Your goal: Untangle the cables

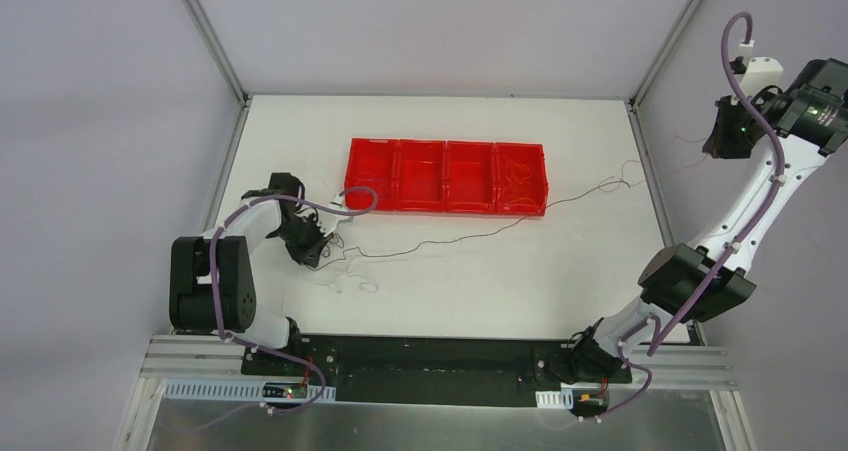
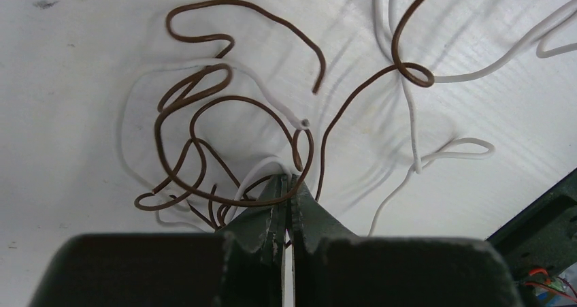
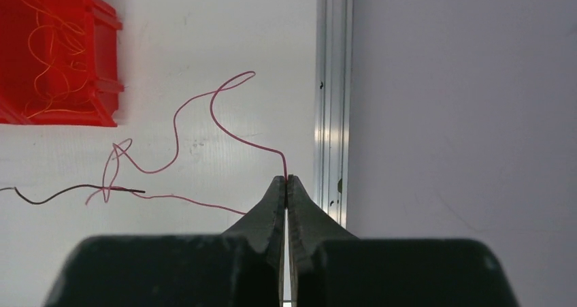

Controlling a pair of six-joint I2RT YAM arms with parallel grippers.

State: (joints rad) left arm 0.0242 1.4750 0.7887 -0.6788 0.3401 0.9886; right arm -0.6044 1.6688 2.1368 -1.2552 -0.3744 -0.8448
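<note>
The left tool (image 2: 288, 179) is clenched on a tangle (image 2: 192, 124) of brown and white wires on the table (image 2: 61, 82). A black wire (image 1: 450, 239) trails right past the red bin (image 1: 420, 209) (yellow strands in one end). Farther off, the raised right tool (image 3: 286, 179) pinches a red wire (image 3: 212, 108).

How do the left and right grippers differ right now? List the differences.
The left gripper sits low over the table; the right gripper is raised above the table's edge rail. The left pinches a brown-and-white wire tangle; the right pinches a single red wire. Both are shut.
</note>
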